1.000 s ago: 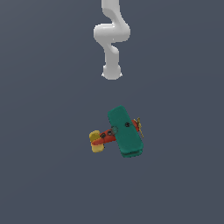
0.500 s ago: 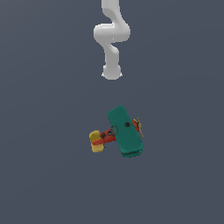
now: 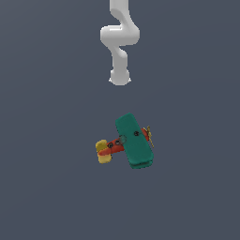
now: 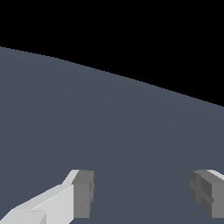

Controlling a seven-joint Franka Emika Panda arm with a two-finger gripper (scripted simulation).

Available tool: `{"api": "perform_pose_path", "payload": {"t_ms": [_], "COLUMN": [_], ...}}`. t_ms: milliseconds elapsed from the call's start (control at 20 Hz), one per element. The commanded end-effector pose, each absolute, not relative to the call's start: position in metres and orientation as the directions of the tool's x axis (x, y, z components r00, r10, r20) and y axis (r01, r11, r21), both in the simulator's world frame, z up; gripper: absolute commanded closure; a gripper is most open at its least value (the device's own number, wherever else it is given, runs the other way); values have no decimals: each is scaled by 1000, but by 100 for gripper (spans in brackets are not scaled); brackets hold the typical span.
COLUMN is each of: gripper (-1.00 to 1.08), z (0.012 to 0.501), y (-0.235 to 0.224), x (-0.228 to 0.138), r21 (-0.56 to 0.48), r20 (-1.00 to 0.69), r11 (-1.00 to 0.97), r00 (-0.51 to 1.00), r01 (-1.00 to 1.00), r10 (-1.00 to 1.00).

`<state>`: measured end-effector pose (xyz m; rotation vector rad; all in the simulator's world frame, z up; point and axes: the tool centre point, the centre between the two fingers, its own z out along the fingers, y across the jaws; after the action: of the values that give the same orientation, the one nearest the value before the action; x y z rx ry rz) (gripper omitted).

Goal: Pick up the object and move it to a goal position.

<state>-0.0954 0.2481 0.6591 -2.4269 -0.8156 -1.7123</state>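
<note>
The object, a toy biplane (image 3: 133,140) with teal-green wings, a red-orange body, a yellow tail and a tan propeller, lies on the dark grey floor in the exterior view, just below the middle. The white arm (image 3: 119,42) hangs above it in that picture, its lower end well short of the plane; the fingers do not show there. In the wrist view my gripper (image 4: 142,194) is open, its grey pads (image 4: 84,192) wide apart with only bare floor between them. The plane does not show in the wrist view.
A flat dark grey floor (image 3: 47,117) fills the exterior view. In the wrist view the floor (image 4: 109,122) ends at a slanted edge with black beyond it.
</note>
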Motion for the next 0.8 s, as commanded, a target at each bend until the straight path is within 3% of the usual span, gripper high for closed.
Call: {"api": "perform_pose_path", "payload": {"t_ms": [0,750], "gripper": [-60,-60], "z": [660,643], "y": [257,302], "x": [-98,-103], "r21": [275,445], "r20": [892,858], "r11": [-852,-811], "r00": [213,79], "r01": [445,380], "r10": [399,508]}}
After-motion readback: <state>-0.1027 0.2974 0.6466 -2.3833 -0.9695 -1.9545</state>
